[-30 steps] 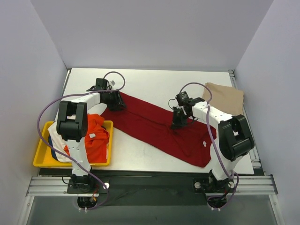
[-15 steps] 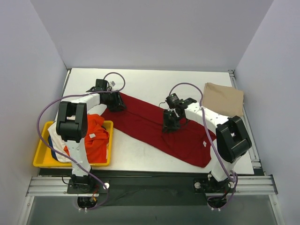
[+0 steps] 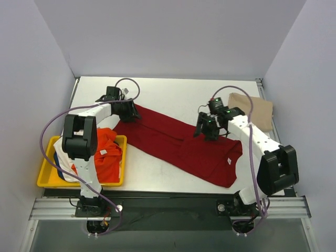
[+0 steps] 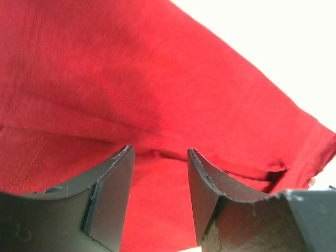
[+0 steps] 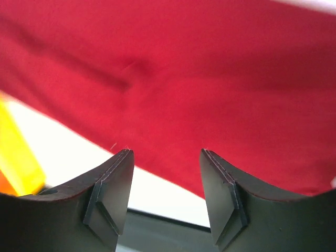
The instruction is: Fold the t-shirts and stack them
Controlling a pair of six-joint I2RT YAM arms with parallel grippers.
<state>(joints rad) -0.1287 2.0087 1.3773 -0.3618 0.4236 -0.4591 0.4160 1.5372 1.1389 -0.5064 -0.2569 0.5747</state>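
A large dark red t-shirt (image 3: 173, 142) lies spread in a diagonal band from back left to front right of the table. My left gripper (image 3: 132, 113) sits low over its back-left end, open, with red cloth (image 4: 131, 79) under the parted fingers (image 4: 160, 152). My right gripper (image 3: 207, 134) hovers above the shirt's right half, open and empty (image 5: 166, 152), with the red cloth (image 5: 210, 68) below it. A tan t-shirt (image 3: 257, 110) lies folded at the back right. Orange (image 3: 107, 152), white (image 3: 62, 152) and blue (image 3: 59, 170) t-shirts are heaped at the left.
The heap of shirts sits in a yellow plastic tray (image 3: 44, 176) at the table's front-left corner, also seen as a yellow tray (image 5: 16, 152) in the right wrist view. White walls close in the back and both sides. Bare tabletop (image 3: 173, 97) lies behind the red shirt.
My right gripper went from shut to open, letting go of the red shirt, and drew back to the right after a short move left. The left arm stayed put.
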